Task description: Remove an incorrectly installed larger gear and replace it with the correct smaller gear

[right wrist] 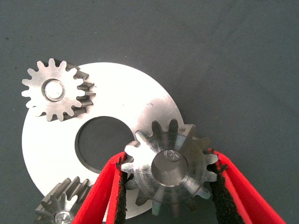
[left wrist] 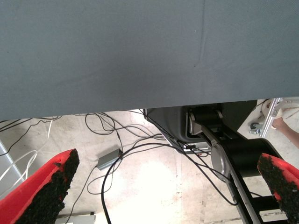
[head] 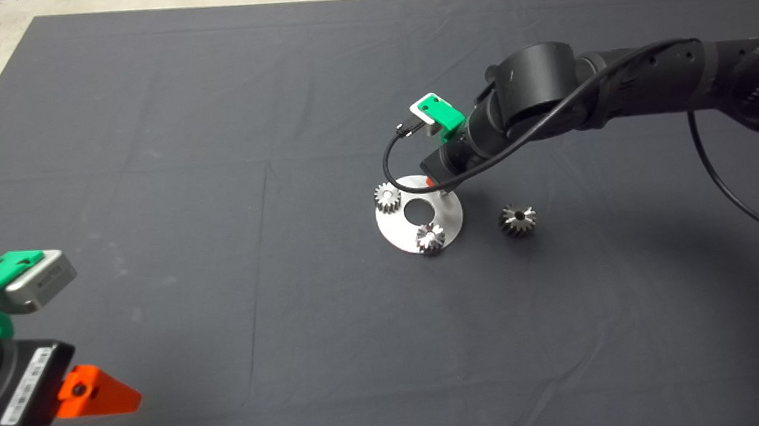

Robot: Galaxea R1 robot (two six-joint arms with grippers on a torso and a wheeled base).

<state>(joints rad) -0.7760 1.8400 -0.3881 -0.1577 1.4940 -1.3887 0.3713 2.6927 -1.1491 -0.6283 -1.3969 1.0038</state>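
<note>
A round silver plate [head: 400, 228] with a centre hole lies mid-mat and also shows in the right wrist view [right wrist: 46, 140]. Two paler silvery gears [head: 387, 197] [head: 430, 237] sit on it. My right gripper [head: 438, 188] is at the plate's far right edge. In the right wrist view it [right wrist: 168, 186] is shut on the smaller gear [right wrist: 159, 154], which sits over a pin at the plate's rim. The larger gear [head: 517, 219], dark with a black centre hole, lies on the mat right of the plate. My left gripper [head: 106, 397] is parked at the lower left, open and empty.
The right arm [head: 613, 86] and its black cable reach over the mat from the right. The left wrist view shows the mat's edge [left wrist: 140, 105] and the floor with cables and the robot's base beyond it.
</note>
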